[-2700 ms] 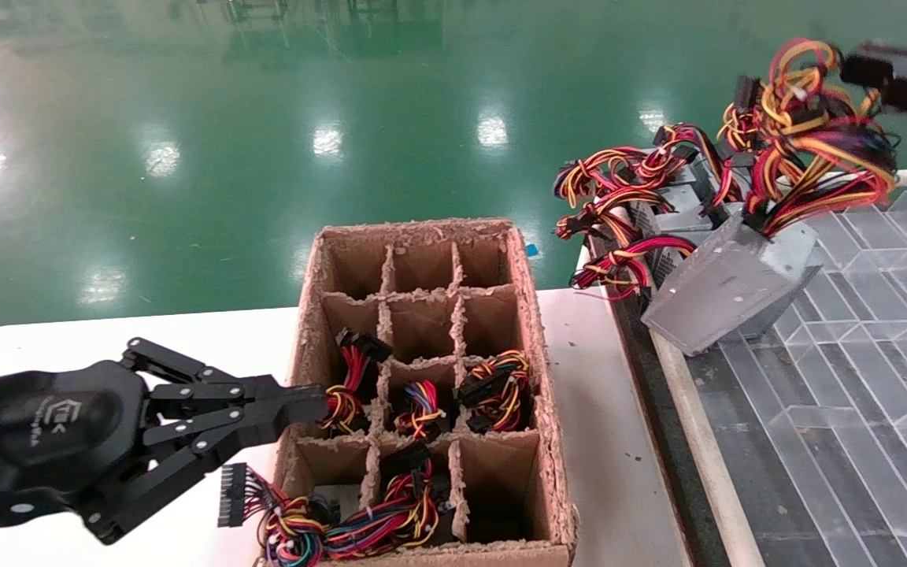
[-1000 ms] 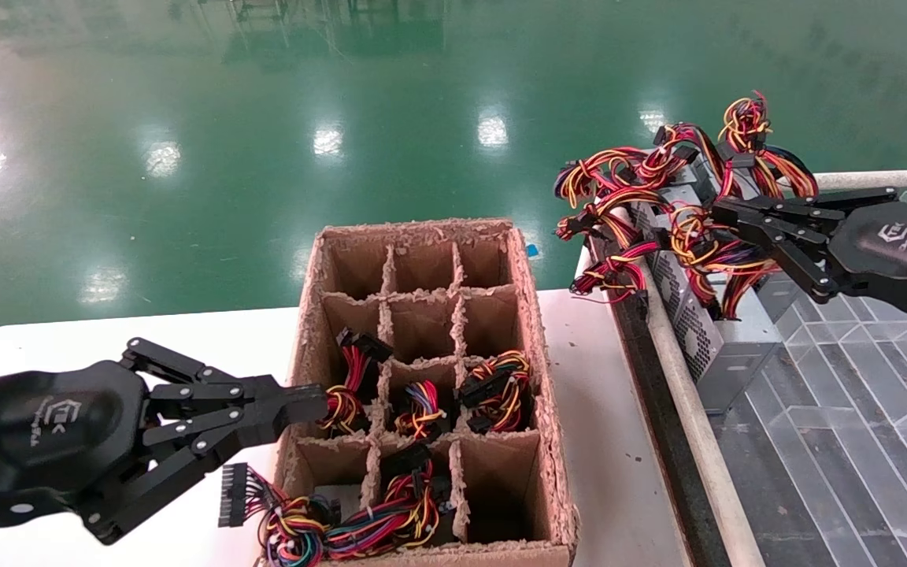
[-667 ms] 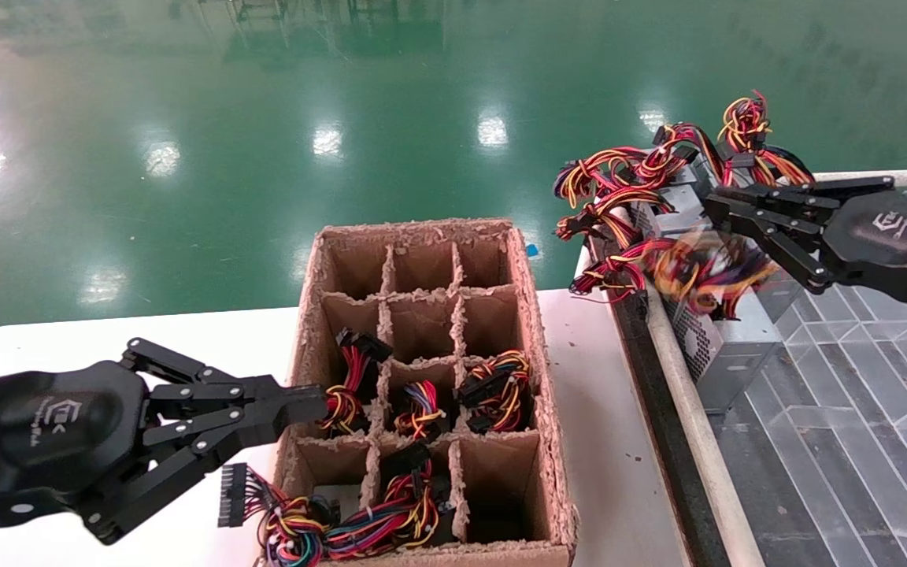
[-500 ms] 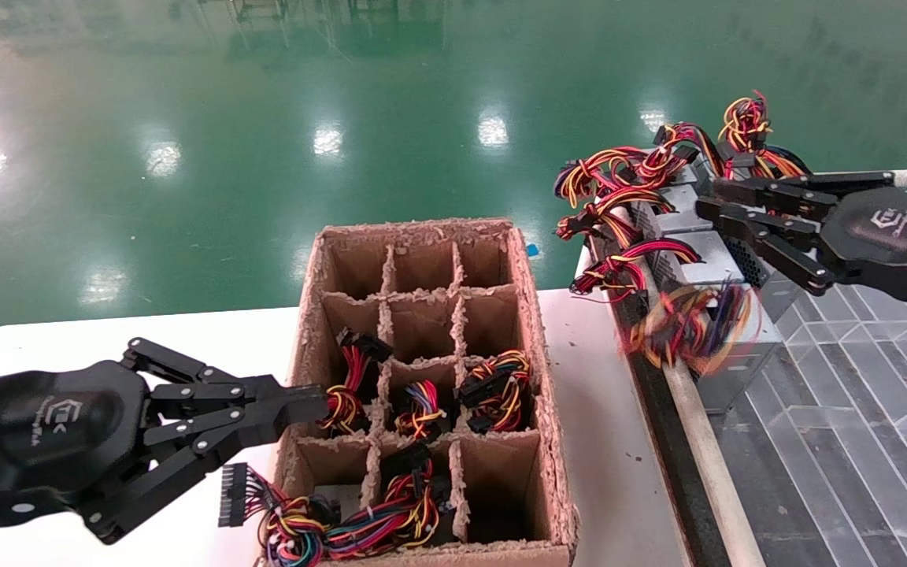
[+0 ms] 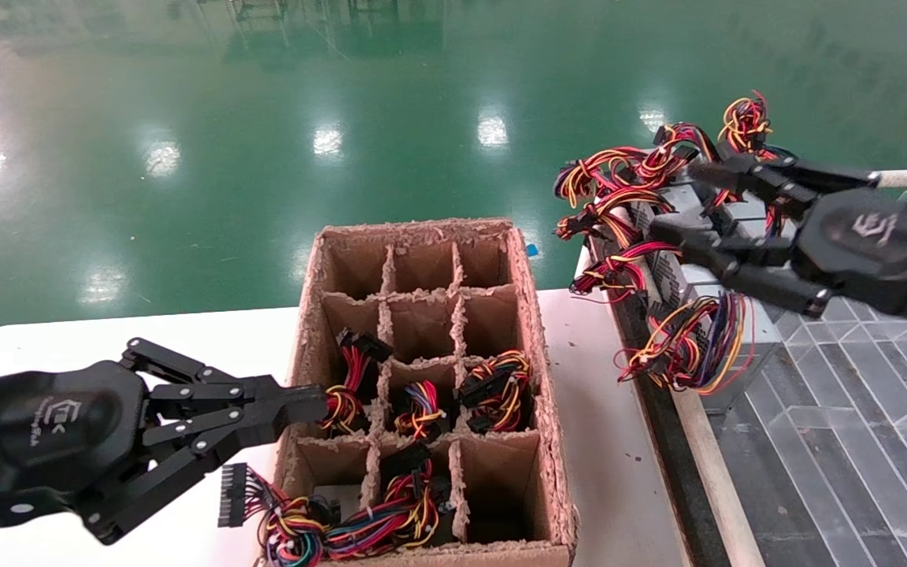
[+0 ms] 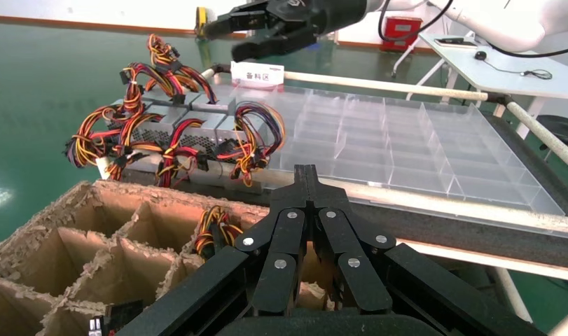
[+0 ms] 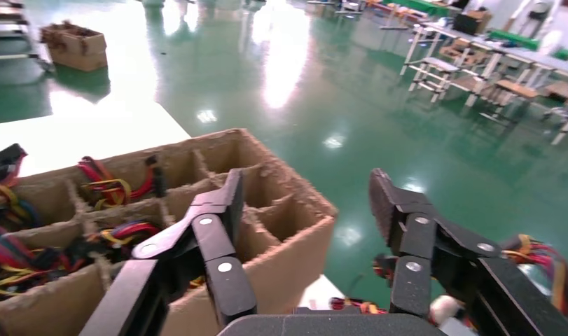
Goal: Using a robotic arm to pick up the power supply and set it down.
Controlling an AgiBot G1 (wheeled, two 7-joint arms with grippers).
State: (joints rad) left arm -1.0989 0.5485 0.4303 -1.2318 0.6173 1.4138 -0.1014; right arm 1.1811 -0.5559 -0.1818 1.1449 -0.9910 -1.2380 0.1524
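The left tool [image 6: 307, 183] hangs with fingers pressed together above the cardboard box [image 6: 92, 245]. Beyond, the power supply [image 6: 233, 133] rests beside clear trays [image 6: 407, 147].

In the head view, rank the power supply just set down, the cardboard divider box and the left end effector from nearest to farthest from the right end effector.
From the right end effector:
1. Power supply, just below it.
2. Cardboard divider box, toward the middle.
3. Left end effector, at the box's far side.

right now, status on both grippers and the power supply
Right gripper open above the row of units, empty. Left gripper shut, parked at the cardboard divider box. Grey perforated power supply set down beside the clear tray, purple-yellow wires hanging over the edge.
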